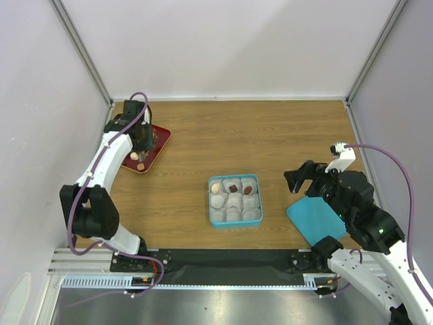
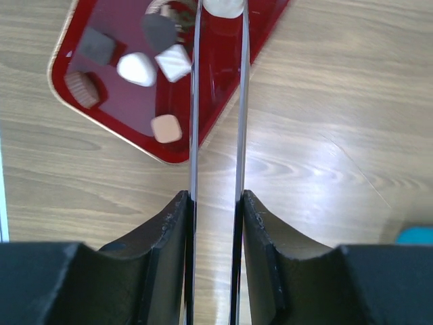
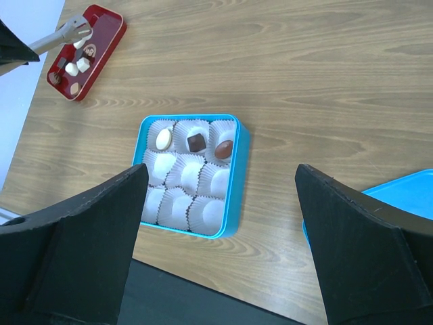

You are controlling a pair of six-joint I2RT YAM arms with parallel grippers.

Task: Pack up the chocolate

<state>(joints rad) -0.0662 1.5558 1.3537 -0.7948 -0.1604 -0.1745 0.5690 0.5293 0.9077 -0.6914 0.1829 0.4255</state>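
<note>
My left gripper (image 2: 215, 196) is shut on thin metal tongs (image 2: 194, 101) that reach out over the red tray (image 2: 132, 108). A cream chocolate (image 2: 223, 5) sits between the tong tips at the top edge of the left wrist view. Several chocolates lie loose on the tray, among them a tan one (image 2: 166, 128), a white one (image 2: 137, 68) and a dark square (image 2: 98, 45). The blue box (image 1: 259, 203) of white paper cups holds a cream oval (image 3: 163, 138), a dark square (image 3: 196, 142) and a brown piece (image 3: 224, 147) in its far row. My right gripper (image 3: 222, 169) hangs open to the right of the box.
The red tray (image 1: 161, 137) sits at the far left of the wooden table, under my left gripper (image 1: 140, 139). A blue lid (image 1: 312, 218) lies flat at the right, beneath my right arm. Grey walls close in the table on three sides.
</note>
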